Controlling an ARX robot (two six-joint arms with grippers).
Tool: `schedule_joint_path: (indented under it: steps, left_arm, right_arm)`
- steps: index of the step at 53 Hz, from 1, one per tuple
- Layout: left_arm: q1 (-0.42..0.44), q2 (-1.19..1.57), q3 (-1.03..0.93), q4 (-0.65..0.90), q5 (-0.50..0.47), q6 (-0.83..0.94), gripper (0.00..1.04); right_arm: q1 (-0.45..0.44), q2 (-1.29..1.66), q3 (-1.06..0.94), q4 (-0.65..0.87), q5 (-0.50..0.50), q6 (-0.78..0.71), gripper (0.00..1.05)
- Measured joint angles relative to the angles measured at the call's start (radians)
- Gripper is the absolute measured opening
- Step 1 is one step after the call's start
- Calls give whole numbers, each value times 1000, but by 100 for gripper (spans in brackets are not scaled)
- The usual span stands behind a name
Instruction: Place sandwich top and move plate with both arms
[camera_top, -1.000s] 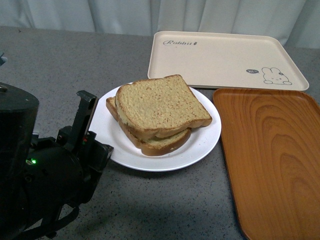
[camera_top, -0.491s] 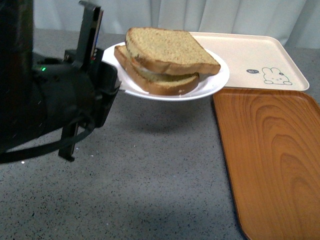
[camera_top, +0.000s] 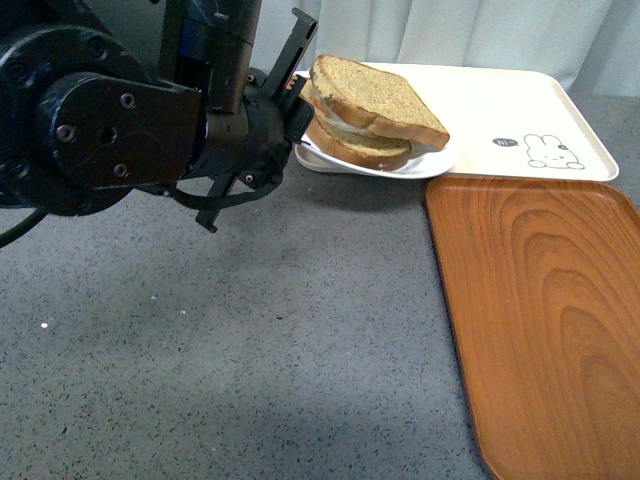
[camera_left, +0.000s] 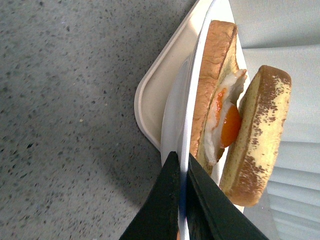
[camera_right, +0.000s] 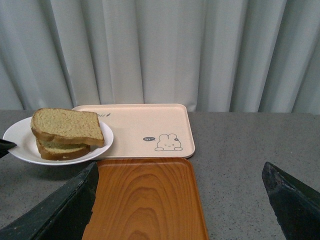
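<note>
Above the gray tabletop (camera_top: 250, 350), the left claw (camera_left: 182, 200) is clamped on the rim of the plate (camera_top: 440, 160), holding it over the beige tray (camera_top: 500, 110). On the plate, the sandwich top (camera_top: 375, 95) lies on the egg slice (camera_left: 212, 95). At the right claw (camera_right: 180, 200) the fingers stand wide apart, holding nothing.

surface: grey speckled table (camera_top: 250, 350) | on it: beige rabbit tray (camera_top: 500, 110); wood-grain tray (camera_top: 540, 320), side by side
</note>
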Motion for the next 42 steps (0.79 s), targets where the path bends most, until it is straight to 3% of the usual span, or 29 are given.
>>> schedule_joint_path:
  steps: [24, 29, 42]
  left_arm:
    - [26, 99, 207, -145, 10, 86, 4]
    - [27, 101, 244, -253, 4, 122, 23]
    - [35, 84, 196, -298, -48, 172, 57]
  right_arm:
    - [0, 0, 0, 0, 0, 0, 96]
    - [0, 0, 0, 0, 0, 0, 96]
    - [0, 0, 0, 0, 0, 0, 96]
